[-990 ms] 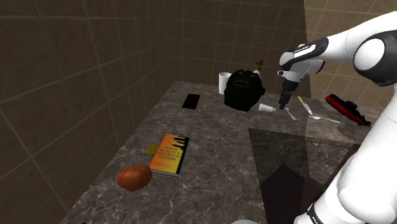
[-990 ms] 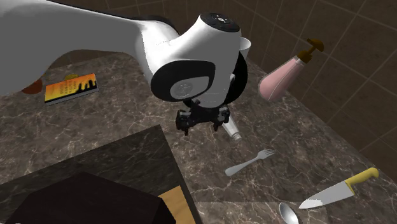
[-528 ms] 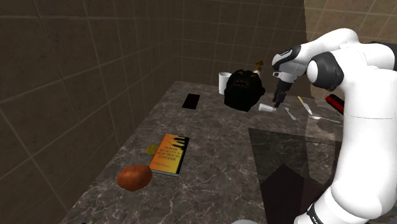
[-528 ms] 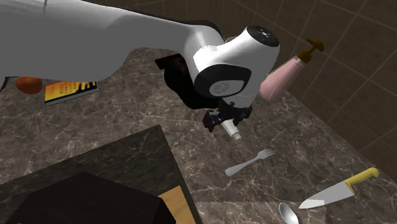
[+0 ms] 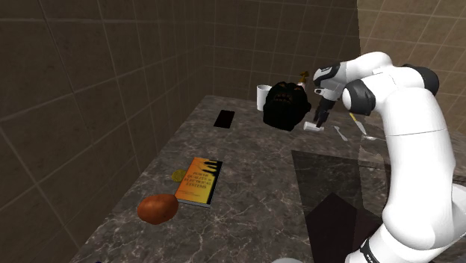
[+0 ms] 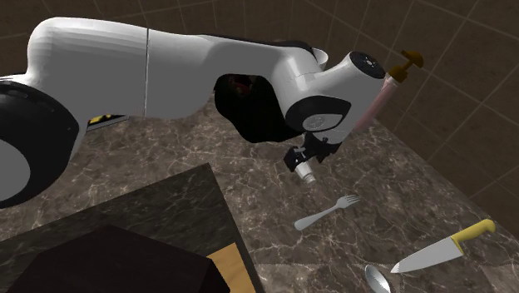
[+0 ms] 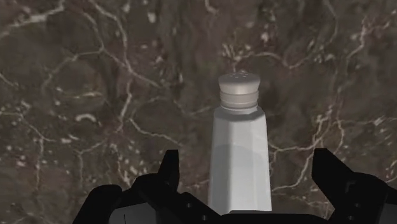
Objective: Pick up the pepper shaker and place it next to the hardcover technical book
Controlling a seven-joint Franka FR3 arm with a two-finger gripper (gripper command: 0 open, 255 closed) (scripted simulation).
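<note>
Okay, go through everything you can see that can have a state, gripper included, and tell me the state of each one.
pepper shaker: lying on its side, not held.
gripper: open, astride the pepper shaker without touching it.
book: closed, lying flat, cover up.
mug: upright.
fork: lying flat.
knife: lying flat.

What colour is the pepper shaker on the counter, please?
The pepper shaker is pale grey-white all over; the wrist view shows it best.
</note>
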